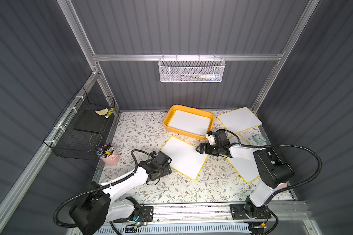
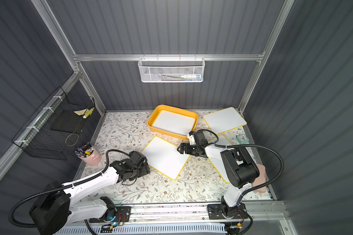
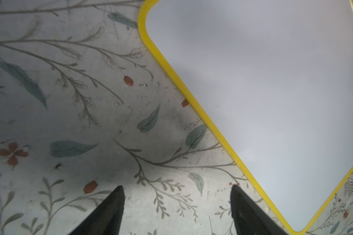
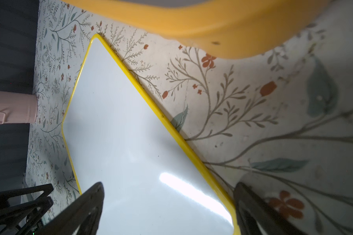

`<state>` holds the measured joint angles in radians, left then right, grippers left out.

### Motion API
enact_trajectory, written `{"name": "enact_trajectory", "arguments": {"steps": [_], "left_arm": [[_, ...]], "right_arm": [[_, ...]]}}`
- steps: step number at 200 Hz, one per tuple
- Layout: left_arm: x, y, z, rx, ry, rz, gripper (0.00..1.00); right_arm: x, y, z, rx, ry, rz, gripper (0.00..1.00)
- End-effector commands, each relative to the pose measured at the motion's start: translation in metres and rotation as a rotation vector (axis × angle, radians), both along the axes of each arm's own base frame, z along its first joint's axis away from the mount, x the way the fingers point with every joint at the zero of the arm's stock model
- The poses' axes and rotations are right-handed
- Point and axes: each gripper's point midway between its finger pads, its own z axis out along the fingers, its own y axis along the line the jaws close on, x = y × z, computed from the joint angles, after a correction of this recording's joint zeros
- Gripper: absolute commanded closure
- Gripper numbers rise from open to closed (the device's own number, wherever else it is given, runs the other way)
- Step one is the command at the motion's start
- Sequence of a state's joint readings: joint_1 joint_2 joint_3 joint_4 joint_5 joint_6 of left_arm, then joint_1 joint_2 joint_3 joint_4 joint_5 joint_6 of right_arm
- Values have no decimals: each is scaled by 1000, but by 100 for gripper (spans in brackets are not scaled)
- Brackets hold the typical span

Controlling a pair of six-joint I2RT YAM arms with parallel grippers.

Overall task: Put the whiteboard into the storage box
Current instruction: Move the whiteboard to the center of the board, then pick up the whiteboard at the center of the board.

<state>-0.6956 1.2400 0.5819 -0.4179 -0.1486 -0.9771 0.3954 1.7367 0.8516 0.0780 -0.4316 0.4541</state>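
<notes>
No legible txt/nos.; clock dial, bottle label too blurry to read.

Yellow-orange storage box; yellow-edged white whiteboard; floral table cover.

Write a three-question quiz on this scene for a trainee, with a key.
1. True or false: the yellow storage box is empty.
2. The right gripper is poised over: A) the pink pen cup; B) a corner of the middle whiteboard; C) the small clock.
3. Fill in: the left gripper is ___ and holds nothing.
Key: 1 false, a whiteboard lies inside it; 2 B; 3 open.
</notes>
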Motion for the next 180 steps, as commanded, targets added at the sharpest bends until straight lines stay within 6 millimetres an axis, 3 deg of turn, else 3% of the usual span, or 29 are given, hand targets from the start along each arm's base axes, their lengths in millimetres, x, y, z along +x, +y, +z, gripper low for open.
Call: {"name": "enact_trajectory", "arguments": {"steps": [1, 33, 73, 92, 122, 148, 180], "left_arm": [[4, -15, -5, -95, 14, -12, 18], [4, -13, -23, -159, 49, 16, 18], [12, -5, -27, -193, 54, 41, 18], [16, -1, -28, -183, 69, 37, 18], [23, 0, -28, -222, 74, 36, 18], [26, 5, -27, -231, 92, 35, 18], [25, 11, -24, -218, 86, 27, 18]], "right_arm": [[-23, 5, -19, -8, 86, 39, 1], [-48, 11, -27, -29, 143, 57, 1], [-99, 29, -24, -11, 198, 88, 1], [-124, 42, -20, -5, 214, 104, 1], [-154, 80, -3, 72, 243, 184, 1], [-149, 94, 11, 64, 192, 201, 1], [-121, 74, 15, -77, 89, 146, 1]]}}
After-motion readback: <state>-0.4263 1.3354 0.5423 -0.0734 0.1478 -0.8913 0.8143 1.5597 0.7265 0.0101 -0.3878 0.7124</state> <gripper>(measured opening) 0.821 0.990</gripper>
